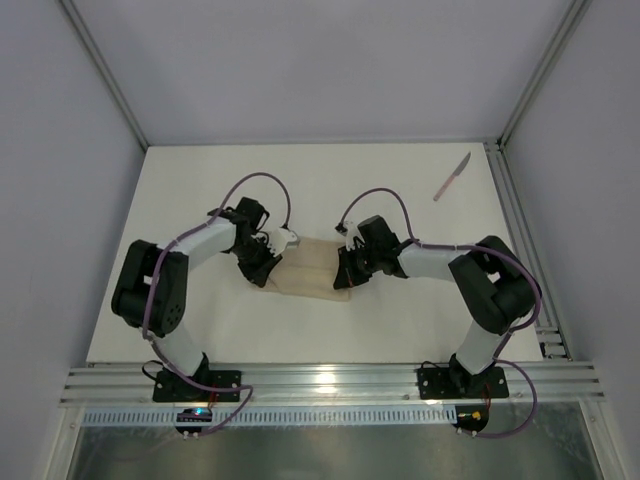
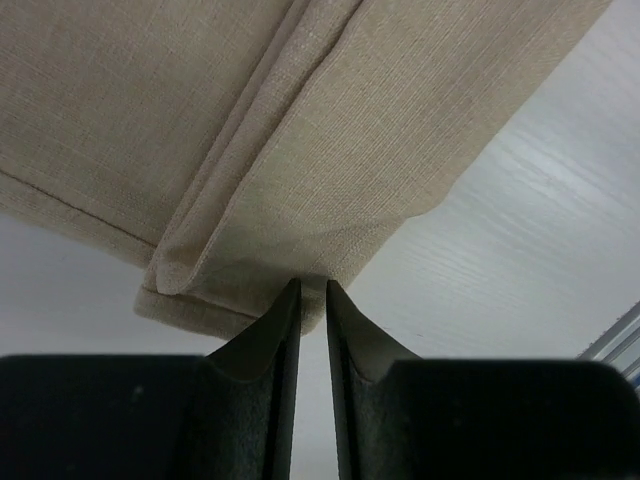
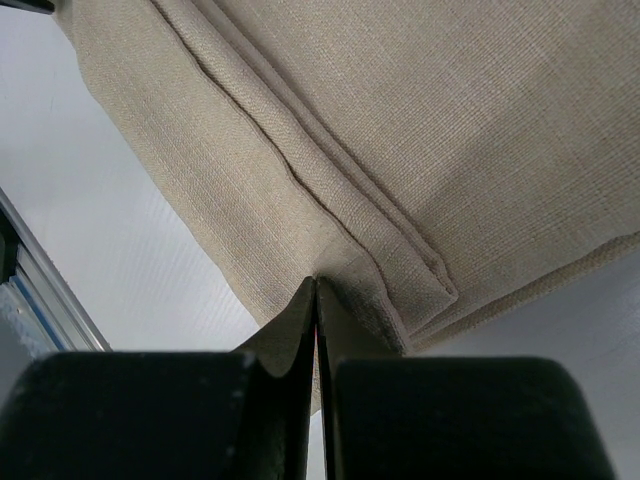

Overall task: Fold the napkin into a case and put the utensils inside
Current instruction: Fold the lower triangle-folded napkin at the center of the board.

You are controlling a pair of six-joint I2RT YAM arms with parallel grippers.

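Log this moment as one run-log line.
napkin: folded, flat; left gripper: narrow gap at its edge; right gripper: shut at opposite edge; knife: far right, untouched

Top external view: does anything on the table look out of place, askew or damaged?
Nothing looks damaged or spilled. The napkin lies folded in flat layers. Only the knife lies apart, slanted, near the far right corner of the table, well away from the napkin.
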